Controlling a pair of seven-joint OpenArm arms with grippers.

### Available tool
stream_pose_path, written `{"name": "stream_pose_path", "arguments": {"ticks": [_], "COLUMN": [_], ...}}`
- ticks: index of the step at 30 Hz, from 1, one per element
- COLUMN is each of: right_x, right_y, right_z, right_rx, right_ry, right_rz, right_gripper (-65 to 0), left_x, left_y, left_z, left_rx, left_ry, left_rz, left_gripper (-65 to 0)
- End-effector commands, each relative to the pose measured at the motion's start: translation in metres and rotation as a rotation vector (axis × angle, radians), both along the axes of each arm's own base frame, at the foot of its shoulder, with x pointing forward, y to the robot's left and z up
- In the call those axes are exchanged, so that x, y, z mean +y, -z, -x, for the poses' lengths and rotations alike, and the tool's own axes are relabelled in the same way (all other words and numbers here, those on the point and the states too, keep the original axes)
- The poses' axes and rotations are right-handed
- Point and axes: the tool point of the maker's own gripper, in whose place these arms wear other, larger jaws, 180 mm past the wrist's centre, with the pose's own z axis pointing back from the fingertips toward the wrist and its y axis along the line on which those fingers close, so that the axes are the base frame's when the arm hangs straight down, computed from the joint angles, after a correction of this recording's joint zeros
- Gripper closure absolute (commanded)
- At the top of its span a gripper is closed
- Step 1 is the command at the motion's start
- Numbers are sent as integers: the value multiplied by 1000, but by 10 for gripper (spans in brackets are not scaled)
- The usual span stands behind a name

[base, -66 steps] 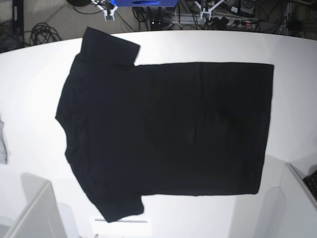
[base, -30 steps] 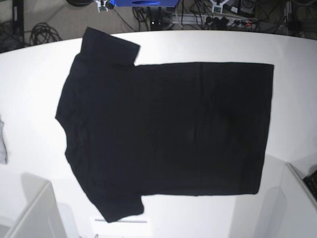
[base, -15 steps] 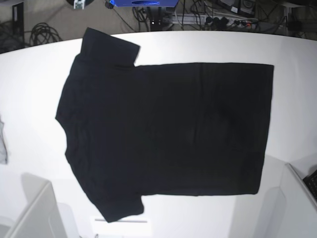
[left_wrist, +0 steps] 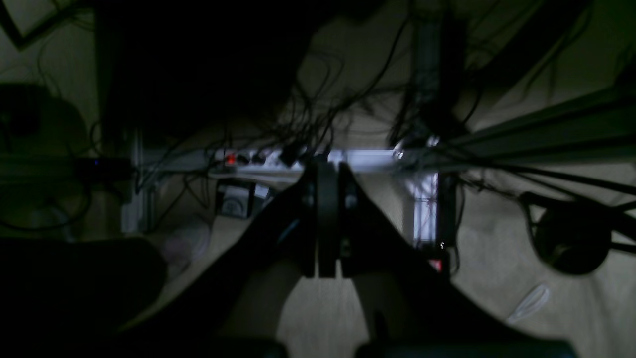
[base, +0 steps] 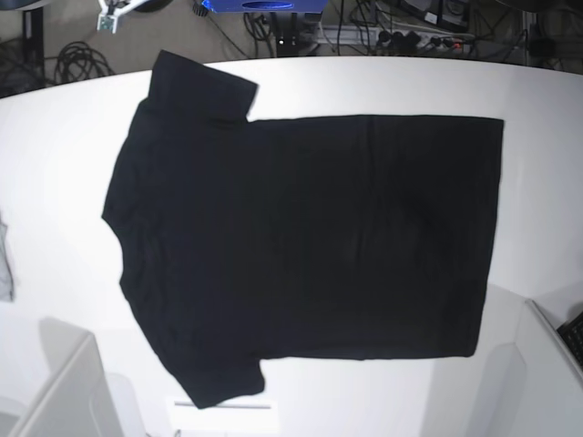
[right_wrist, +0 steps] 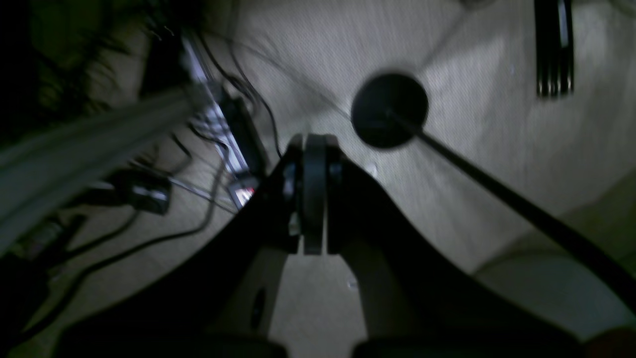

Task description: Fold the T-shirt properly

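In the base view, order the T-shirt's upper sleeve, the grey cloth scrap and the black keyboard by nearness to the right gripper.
From the right gripper, top left:
1. T-shirt's upper sleeve, just below it.
2. grey cloth scrap, left edge.
3. black keyboard, lower right corner.

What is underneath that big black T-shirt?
The T-shirt lies spread flat on a white table, whose bare surface shows all around it. Whatever sits directly beneath the cloth is covered; no bulge hints at anything hidden there.
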Motion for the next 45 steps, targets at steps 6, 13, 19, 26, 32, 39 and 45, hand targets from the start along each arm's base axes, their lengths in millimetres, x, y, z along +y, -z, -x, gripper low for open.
{"name": "stream_pose_path", "arguments": {"ticks": [6, 13, 19, 26, 32, 39, 45], "right_x": [1, -12, -20, -16, -1, 7, 7], "right_y": [-34, -72, -108, -121, -122, -130, -124], "right_z": [-22, -65, -109, -146, -168, -187, -196], "right_rx": [-96, -244, -391, -492, -537, -530, -496], "right_ry": [-29, -16, -16, -16, 111, 234, 260], "right_rz": [20, 77, 122, 116, -107, -392, -457], "right_gripper": [0, 0, 0, 0, 0, -252, -357], "left_x": [40, 64, 62, 55, 55, 58, 58], "left_y": [-60, -120, -164, -189, -192, -178, -174], "left_z": [-17, -61, -102, -136, -146, -153, -165], "left_rx": [-168, -361, -523, -651, -687, -617, -633], "left_ry": [-33, -87, -81, -68, -69, -88, -101], "left_rz": [-110, -215, -238, -230, -231, -217, -206], "left_gripper": [0, 0, 0, 0, 0, 0, -273]}}
